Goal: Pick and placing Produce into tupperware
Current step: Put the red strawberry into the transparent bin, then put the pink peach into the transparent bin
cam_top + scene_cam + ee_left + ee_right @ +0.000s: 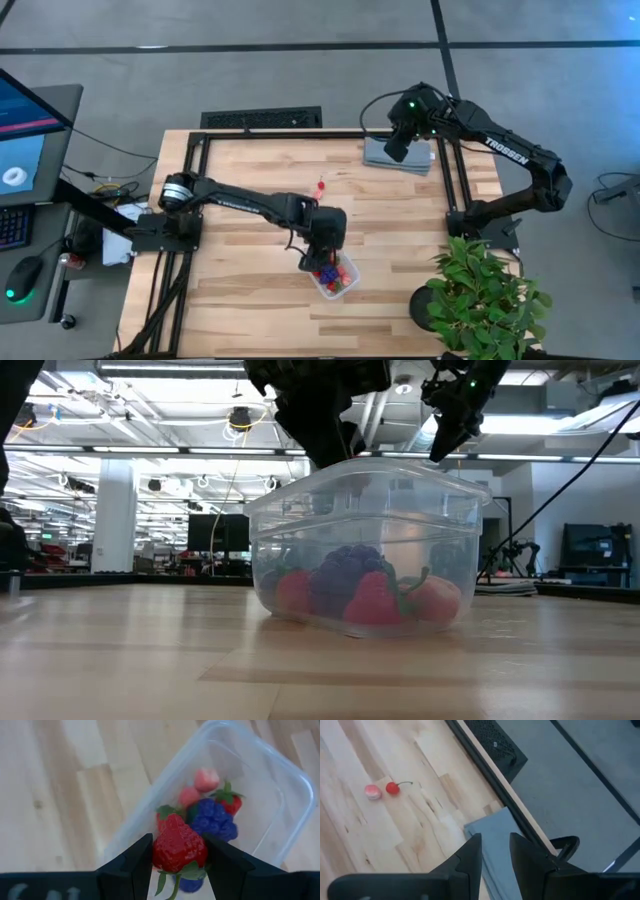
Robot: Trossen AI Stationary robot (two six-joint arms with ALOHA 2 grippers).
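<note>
The clear tupperware [335, 278] stands on the wooden table near its front edge. It holds several produce pieces [212, 815]: red strawberries, pink pieces and a dark purple berry. My left gripper [177, 845] hangs just above it, shut on a red strawberry [178, 842]. In the low view the left gripper [320, 420] stands over the tupperware's rim [365, 470]. A pink piece [372, 791] and a red cherry [393, 788] lie on the table farther back. My right gripper [495, 851] hovers partly open above the grey cloth [400, 155] at the far right. My left gripper pinches the strawberry by its two opposite sides [159, 851] between the two fingers [137, 862]. The fingers come from above, slanting down. The strawberry is lifted clear above the tupperware, its green leafy cap [190, 870] toward the wrist and its tip toward the container.
A green potted plant [480, 290] stands at the table's near right corner. A black frame [455, 170] runs along the table's far and side edges. Bare wood lies left and in front of the tupperware.
</note>
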